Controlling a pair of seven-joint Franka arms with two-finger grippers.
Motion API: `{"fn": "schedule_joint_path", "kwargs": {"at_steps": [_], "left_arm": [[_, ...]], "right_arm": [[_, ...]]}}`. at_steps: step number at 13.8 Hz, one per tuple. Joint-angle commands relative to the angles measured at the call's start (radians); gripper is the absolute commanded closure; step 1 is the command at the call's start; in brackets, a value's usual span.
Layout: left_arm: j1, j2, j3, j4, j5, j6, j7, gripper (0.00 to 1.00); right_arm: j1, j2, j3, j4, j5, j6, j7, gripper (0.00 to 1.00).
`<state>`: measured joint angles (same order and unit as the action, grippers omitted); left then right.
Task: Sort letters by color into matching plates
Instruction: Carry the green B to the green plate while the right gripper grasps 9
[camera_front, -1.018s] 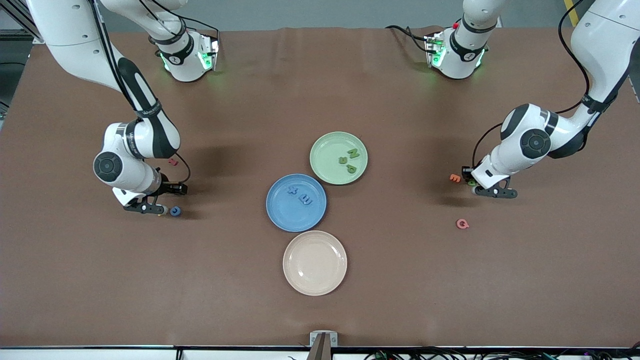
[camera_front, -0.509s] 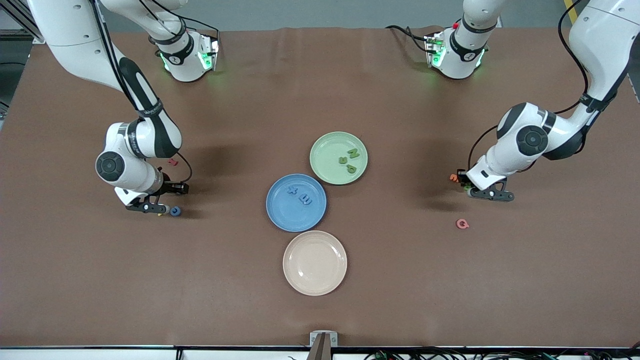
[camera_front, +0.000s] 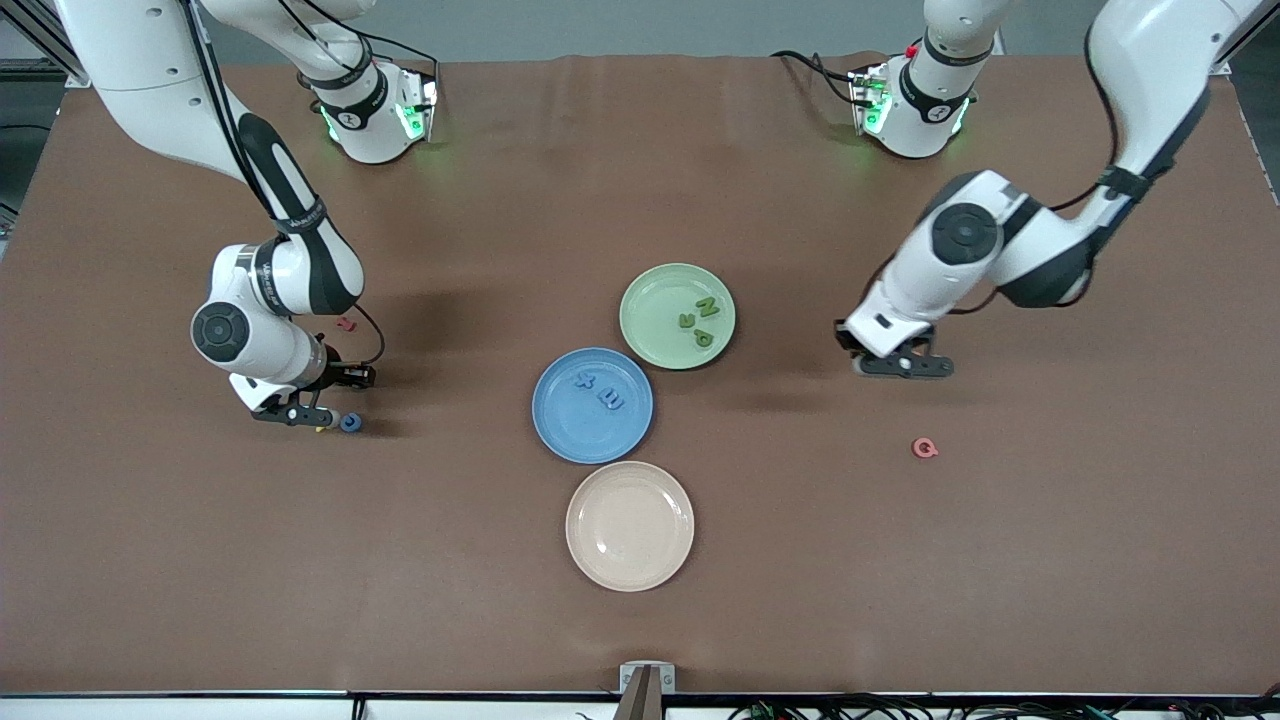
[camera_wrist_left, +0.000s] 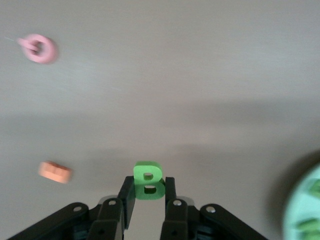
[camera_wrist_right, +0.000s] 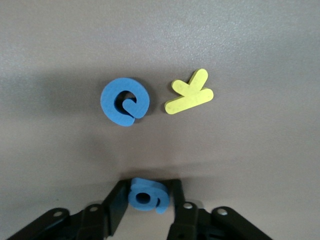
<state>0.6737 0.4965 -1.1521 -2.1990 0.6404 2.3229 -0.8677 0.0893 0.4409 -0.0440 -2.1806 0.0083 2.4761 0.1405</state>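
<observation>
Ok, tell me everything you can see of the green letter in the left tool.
The green letter B is a small, thick, matte foam-like piece with two holes. It stands between the black fingers of the left tool, which is shut on its lower part, pads pressing both sides; its upper half sticks out past the fingertips. It is held off the brown table, not far from the green plate.

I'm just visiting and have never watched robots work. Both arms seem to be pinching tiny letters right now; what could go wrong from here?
The left gripper pinches a green B only by its lower part, so it might slip before reaching the green plate.

The right gripper closes on a blue letter right beside another blue letter and a yellow letter; lifting could nudge them.
</observation>
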Motion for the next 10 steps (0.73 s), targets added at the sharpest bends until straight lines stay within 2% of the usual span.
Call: {"fn": "schedule_joint_path", "kwargs": {"at_steps": [1, 5, 10], "left_arm": [[-0.179, 0.049, 0.017, 0.083, 0.001, -0.023, -0.205, 1.00], [-0.417, 0.131, 0.081, 0.200, -0.001, -0.023, -0.428, 1.00], [-0.744, 0.198, 0.267, 0.335, 0.001, -0.023, -0.631, 0.96]], "right_arm": [[-0.016, -0.005, 0.010, -0.028, -0.008, 0.011, 0.002, 0.73], [-0.008, -0.010, 0.012, -0.024, -0.007, 0.000, 0.005, 0.82], [0.040, -0.021, 0.013, 0.042, -0.005, -0.084, 0.060, 0.84]]}}
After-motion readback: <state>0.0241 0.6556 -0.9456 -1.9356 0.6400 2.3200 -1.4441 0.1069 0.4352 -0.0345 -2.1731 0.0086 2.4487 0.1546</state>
